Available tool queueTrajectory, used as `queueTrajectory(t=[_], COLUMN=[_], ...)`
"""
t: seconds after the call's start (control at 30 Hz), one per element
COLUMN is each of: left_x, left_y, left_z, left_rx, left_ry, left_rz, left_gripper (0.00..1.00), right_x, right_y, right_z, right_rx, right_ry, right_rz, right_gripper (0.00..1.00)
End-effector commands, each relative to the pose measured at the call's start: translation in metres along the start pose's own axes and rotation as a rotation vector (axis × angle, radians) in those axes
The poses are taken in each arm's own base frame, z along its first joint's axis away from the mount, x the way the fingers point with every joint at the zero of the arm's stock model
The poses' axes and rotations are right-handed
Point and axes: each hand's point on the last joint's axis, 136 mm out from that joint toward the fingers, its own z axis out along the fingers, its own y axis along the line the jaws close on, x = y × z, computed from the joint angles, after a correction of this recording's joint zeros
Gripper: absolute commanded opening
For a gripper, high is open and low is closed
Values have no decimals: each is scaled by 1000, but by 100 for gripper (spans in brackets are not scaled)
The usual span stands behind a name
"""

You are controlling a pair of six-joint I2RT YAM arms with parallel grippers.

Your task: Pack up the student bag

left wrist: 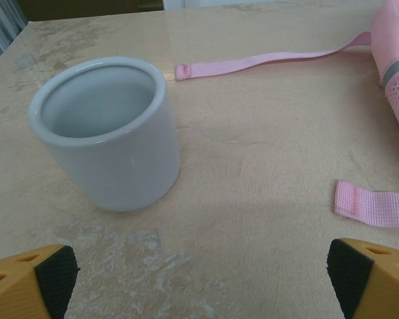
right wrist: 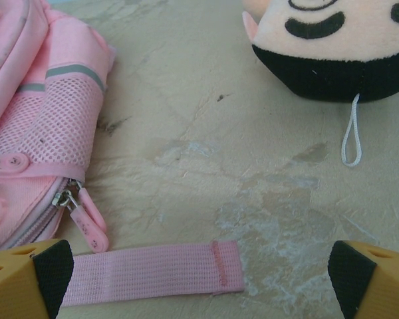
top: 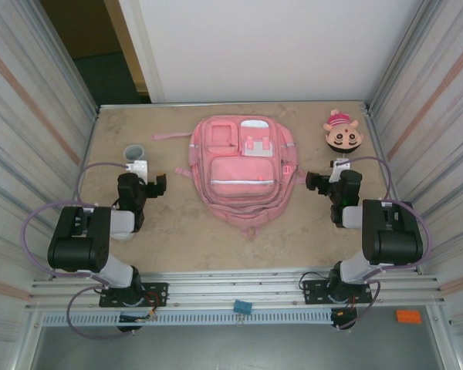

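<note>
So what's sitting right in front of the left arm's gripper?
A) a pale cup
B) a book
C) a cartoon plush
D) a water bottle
A: a pale grey cup stands upright just ahead of the left gripper, while the plush lies over by the other arm.

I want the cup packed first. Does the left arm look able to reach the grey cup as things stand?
Probably yes. The left gripper is open, and the cup stands upright just ahead, slightly to its left, with only bare table between them.
</note>
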Motion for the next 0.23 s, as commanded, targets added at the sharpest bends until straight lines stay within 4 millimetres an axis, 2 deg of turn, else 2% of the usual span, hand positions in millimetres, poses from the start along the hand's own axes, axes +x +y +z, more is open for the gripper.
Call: queueTrajectory(t=[0.0,0.2], left_x=[-12,-12], left_y=[-1,-1], left_z=[2,1], left_rx=[6,10], left_ry=[-25,-28], left_rz=[2,-2], left_gripper=[99,99], right_x=[-11,-11], right_y=[0,0], right_z=[2,1], right_rx=[9,9], right_ry=[-32,-32], right_rz=[9,9], right_gripper=[99,99])
